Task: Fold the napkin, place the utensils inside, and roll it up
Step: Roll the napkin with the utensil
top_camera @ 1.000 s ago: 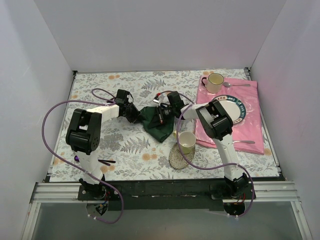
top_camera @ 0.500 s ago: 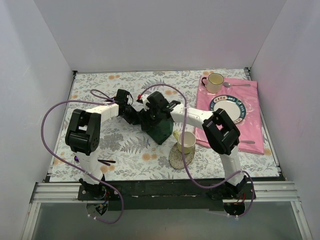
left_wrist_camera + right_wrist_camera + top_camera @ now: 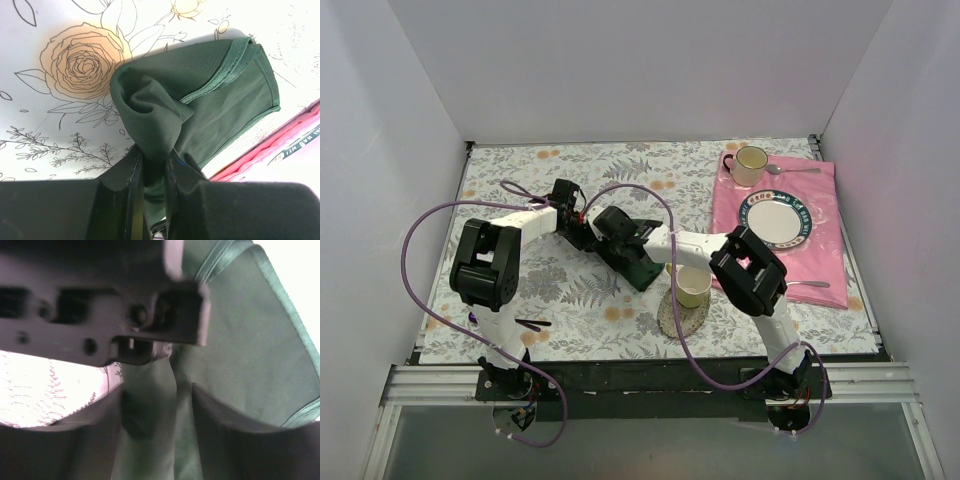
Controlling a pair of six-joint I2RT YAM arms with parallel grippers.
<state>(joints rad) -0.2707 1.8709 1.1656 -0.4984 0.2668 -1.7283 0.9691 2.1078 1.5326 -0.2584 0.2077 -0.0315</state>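
Observation:
The dark green napkin [image 3: 642, 265] lies crumpled in folds on the floral tablecloth at mid-table. My left gripper [image 3: 582, 230] is at its left end, shut on a bunched fold of the napkin [image 3: 215, 95] in the left wrist view [image 3: 154, 155]. My right gripper [image 3: 608, 228] hovers right beside the left one, over the napkin [image 3: 250, 340]. Its jaws stand apart astride a raised ridge of cloth [image 3: 157, 390], with the left gripper's black body close in front. The utensils are out of the wrist views.
A yellow cup [image 3: 692, 285] on a round coaster stands just right of the napkin, under the right arm. A pink cloth [image 3: 825, 250] at right carries a plate [image 3: 778, 218], a second cup [image 3: 750, 162], a silver spoon and a fork. A purple-headed utensil [image 3: 528, 323] lies near the left base.
My right gripper let go of the napkin's right side, opened and swung left across the cloth to the left gripper. The napkin sagged flatter. The left gripper kept its hold.

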